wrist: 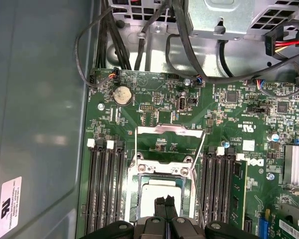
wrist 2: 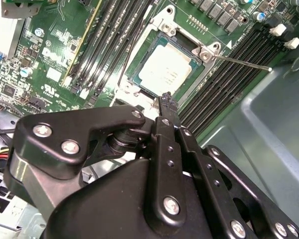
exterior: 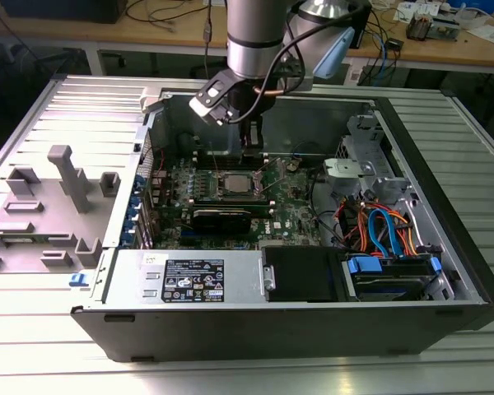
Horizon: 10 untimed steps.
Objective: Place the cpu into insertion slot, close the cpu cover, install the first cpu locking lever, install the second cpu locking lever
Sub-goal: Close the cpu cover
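One cpu [wrist 2: 164, 69] in insertion slot [wrist: 162, 168] — fingers [wrist 2: 165, 105] closed.

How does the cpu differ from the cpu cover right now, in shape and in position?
The cpu is a solid plate with a pale top; the cpu cover is a thin frame with a large window. The cpu lies in the insertion slot; the cpu cover is swung open, not over the cpu. Both are squarish silvery metal.
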Available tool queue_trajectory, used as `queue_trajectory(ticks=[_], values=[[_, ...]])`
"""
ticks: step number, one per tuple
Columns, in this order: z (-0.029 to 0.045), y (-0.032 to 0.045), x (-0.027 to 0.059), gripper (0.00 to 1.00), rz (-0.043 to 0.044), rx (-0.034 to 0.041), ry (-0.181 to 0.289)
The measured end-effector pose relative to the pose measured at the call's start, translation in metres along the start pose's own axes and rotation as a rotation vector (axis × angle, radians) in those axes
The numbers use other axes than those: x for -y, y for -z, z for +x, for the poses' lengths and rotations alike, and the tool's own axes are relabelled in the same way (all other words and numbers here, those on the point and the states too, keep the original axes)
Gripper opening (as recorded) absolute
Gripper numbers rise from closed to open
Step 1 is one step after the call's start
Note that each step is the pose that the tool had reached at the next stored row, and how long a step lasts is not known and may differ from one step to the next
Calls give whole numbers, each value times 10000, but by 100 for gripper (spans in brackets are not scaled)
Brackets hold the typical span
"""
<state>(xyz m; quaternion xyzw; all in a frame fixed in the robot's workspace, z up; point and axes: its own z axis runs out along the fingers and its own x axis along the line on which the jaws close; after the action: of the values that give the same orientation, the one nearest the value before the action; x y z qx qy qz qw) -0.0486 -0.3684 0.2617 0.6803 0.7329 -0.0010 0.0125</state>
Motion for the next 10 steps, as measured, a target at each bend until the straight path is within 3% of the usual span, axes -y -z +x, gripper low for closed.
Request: queue_trajectory(ticks=[10], values=[[0, 10, 0, 11, 0, 0, 1]])
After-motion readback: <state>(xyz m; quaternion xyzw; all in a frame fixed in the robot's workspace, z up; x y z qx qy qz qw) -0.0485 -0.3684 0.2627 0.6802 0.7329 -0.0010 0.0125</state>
